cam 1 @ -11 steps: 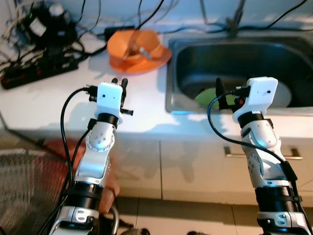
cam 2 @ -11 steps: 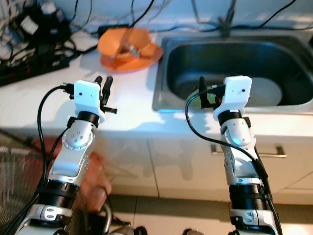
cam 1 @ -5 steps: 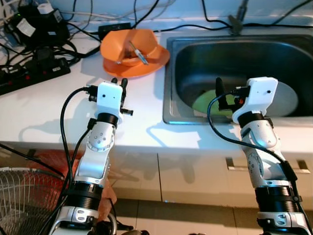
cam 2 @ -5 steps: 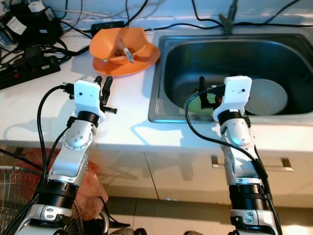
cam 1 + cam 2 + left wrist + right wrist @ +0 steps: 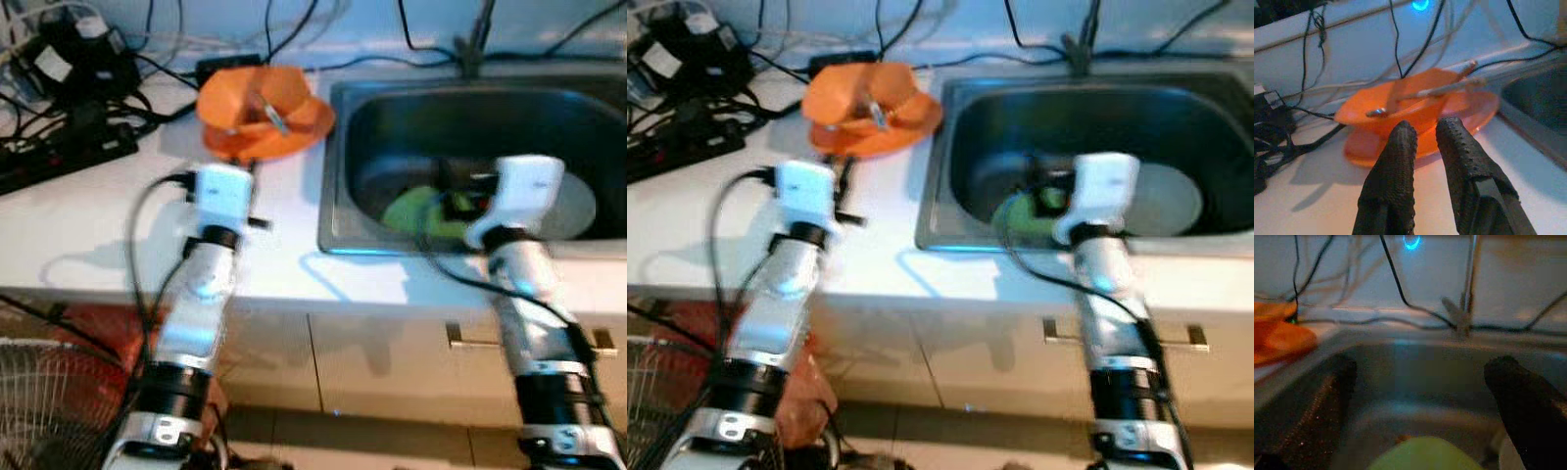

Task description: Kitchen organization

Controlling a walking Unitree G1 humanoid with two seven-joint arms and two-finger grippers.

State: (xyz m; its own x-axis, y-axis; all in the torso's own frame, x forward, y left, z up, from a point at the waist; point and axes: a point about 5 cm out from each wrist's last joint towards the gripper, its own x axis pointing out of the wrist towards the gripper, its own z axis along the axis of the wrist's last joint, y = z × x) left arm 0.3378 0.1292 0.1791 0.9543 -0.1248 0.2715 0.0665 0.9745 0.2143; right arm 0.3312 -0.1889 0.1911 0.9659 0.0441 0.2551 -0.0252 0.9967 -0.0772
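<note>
**Both grippers hovering at the sink edge, nothing held**

We are taking the steel sink [image 5: 338, 147] as our landmark and going left to right. Far to its left, a black power strip [image 5: 64, 157] and a tangle of cables [image 5: 78, 69] are lying on the white counter [image 5: 88, 225]. Closer to the sink, just beside its left rim, an orange bowl [image 5: 1415, 105] is sitting on an orange plate [image 5: 1469, 110], with metal utensils [image 5: 1440, 88] resting across the bowl; we cannot tell exactly what kind they are.

We are seeing the left gripper [image 5: 1422, 134] hanging over the counter left of the sink, pointing at the bowl and near it but not touching. Its two fingers [image 5: 1398, 152] are standing almost together with only a thin gap between them, and nothing is between them.

Inside the sink, a green item [image 5: 416, 211] is lying toward the left part of the basin, blurred, so we cannot tell what it is. A pale round plate [image 5: 578, 201] is lying to its right on the basin floor.

We are seeing the right gripper [image 5: 1422, 382] poised above the sink's front rim, aimed into the basin over the green item. Its fingers [image 5: 1520, 396] are spread wide apart and holding nothing. A faucet base [image 5: 1464, 316] is standing at the sink's back rim.
</note>
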